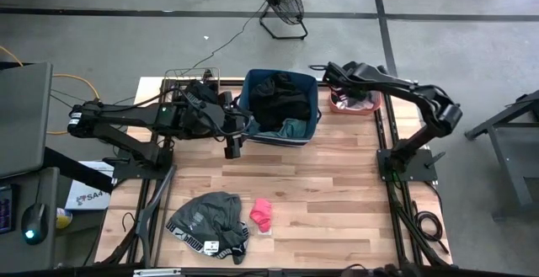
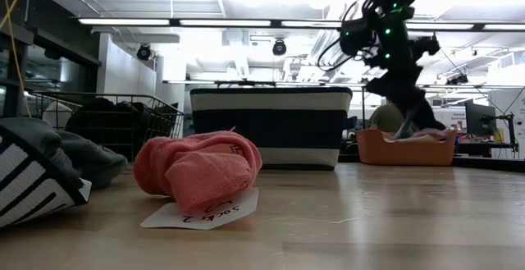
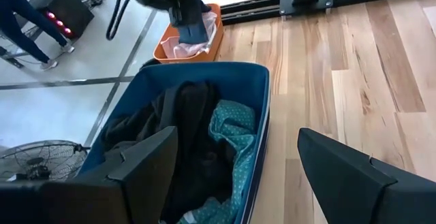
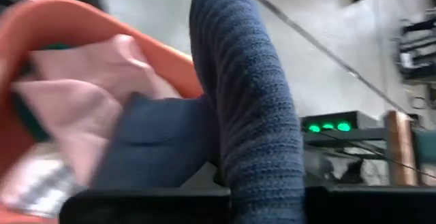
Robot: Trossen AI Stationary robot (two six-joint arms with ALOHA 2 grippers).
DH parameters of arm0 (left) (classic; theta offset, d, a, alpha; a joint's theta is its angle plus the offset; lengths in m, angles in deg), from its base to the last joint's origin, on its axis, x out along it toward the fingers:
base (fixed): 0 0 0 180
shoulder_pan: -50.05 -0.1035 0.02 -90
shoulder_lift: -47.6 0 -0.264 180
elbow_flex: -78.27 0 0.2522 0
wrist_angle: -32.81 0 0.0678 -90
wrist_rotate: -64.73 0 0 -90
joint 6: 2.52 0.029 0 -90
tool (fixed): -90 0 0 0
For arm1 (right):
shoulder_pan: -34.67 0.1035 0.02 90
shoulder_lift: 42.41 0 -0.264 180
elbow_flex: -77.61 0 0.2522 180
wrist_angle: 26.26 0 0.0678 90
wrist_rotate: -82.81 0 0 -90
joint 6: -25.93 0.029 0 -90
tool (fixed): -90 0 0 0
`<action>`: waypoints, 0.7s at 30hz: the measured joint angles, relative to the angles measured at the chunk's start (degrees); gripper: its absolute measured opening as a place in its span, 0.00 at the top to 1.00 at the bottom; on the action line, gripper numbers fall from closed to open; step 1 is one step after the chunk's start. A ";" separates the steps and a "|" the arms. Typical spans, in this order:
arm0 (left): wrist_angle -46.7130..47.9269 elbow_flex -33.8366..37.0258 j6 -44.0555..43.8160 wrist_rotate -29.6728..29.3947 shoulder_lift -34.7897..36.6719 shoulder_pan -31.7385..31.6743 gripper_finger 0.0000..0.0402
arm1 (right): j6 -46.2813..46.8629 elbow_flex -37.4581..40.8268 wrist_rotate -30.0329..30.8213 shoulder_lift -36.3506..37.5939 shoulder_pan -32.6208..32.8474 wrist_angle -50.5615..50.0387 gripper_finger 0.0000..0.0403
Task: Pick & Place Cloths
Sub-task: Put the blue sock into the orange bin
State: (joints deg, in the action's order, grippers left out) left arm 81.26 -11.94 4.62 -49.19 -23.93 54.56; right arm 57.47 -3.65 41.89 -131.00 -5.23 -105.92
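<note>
In the high view, the left gripper [image 1: 233,146] sits left of the middle, its fingers wide apart and holding nothing, just beside the blue fabric bin [image 1: 310,109]. Black and teal cloths [image 1: 282,109] fill that bin. Low in the frame lie a grey cloth [image 1: 209,222] and a bright pink sock [image 1: 262,214]. At upper right, the right gripper [image 1: 337,82] is closed on a dark blue knitted cloth [image 4: 252,101] over the coral plastic tub [image 1: 354,109].

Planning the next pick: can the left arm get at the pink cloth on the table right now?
Probably yes. The left gripper hangs open beside the blue bin, holding nothing, and bare table lies between it and the pink cloth.
</note>
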 joint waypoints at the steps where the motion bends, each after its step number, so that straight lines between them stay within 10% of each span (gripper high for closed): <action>1: 0.01 0.00 -0.01 0.00 0.00 0.00 0.26 | -0.75 0.00 -1.04 -0.61 0.00 1.49 0.99; 21: 4.22 0.02 -1.81 0.88 0.00 0.00 0.26 | 1.35 4.39 -13.24 -2.50 -1.72 15.48 0.99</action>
State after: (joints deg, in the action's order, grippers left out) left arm 85.48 -11.92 2.81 -48.31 -23.93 54.56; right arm 58.81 0.73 28.65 -133.49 -6.95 -90.44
